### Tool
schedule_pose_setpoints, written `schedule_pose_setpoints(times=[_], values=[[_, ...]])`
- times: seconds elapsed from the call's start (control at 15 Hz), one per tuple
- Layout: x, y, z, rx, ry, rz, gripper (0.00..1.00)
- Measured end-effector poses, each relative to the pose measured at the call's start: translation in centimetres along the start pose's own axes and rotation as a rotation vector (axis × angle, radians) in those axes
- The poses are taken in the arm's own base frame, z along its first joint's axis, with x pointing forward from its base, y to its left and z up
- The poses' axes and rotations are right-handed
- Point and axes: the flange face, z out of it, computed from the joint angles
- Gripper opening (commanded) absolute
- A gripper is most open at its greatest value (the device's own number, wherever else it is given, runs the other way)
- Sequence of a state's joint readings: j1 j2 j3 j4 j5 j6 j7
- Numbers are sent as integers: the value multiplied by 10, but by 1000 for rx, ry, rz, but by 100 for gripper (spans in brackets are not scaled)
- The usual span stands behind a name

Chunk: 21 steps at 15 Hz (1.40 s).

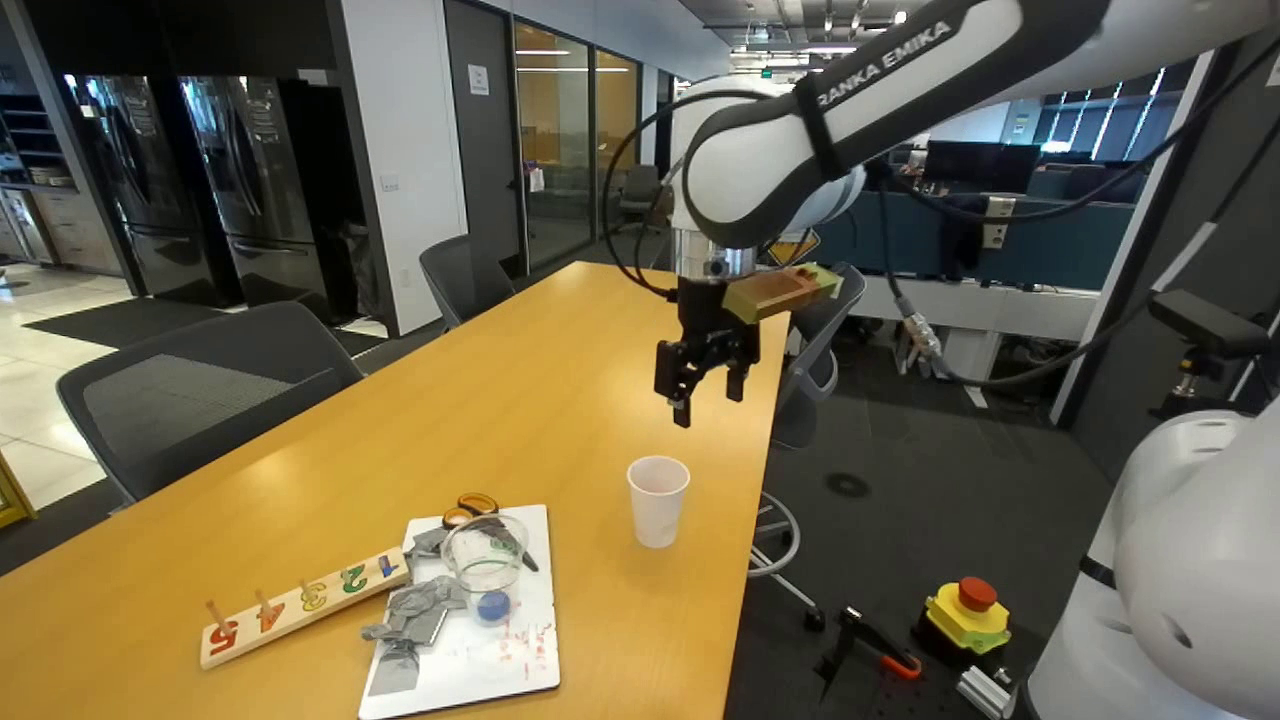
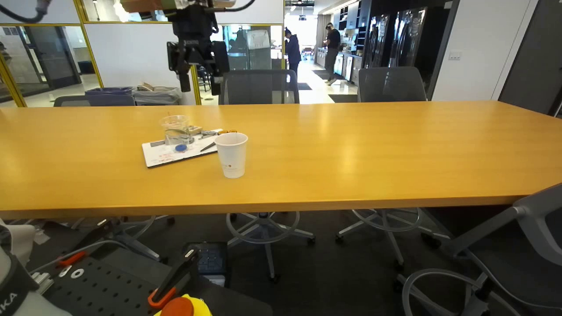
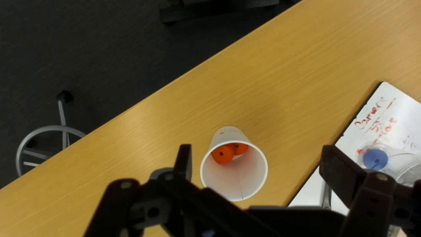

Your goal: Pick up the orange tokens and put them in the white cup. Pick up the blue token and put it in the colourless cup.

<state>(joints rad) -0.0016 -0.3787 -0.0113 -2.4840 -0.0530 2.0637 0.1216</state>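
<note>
In an exterior view, by a clock centred on the white cup (image 1: 657, 505) with twelve up the picture, the number board (image 1: 292, 612) lies farthest left, between eight and nine; its right end comes so close to the whiteboard (image 1: 470, 675) that I cannot tell whether they touch. On the whiteboard, crumpled grey strips (image 1: 425, 605) come next, then the colourless cup (image 1: 485, 568), the blue token (image 1: 493, 606) showing through its wall at the base. The scissors (image 1: 470, 509), handles towards nine, run behind that cup, and their middle is hard to make out. The white cup stands upright on the worktop (image 1: 560, 400) — only its upper inside shows here, but the wrist view finds two orange tokens (image 3: 223, 154) down in it, one partly behind the other, both cut across by the rim. At one o'clock, well above the cup, the claw (image 1: 709, 402) is released, its jaws wide apart; in the wrist view it hides part of the whiteboard, and the colourless cup runs off the border towards three. The worktop's edge passes near the white cup at three — dark floor (image 1: 880, 560) beyond it, open wood stretching away between ten and twelve.
</note>
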Motion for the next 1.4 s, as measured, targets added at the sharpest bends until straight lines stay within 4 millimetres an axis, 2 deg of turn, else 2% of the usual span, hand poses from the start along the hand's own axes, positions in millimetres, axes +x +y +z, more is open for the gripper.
schedule_pose_setpoints(times=[0.4, 0.67, 0.87, 1.07, 1.4], values=[[-87, 11, -45, 7, 21, 15, 100], [-149, 19, -63, 1, -26, 20, 100], [-184, 23, -72, 2, -45, 24, 100], [-204, 26, -77, 5, -44, 29, 100], [-206, 26, -74, 3, -51, 28, 100]])
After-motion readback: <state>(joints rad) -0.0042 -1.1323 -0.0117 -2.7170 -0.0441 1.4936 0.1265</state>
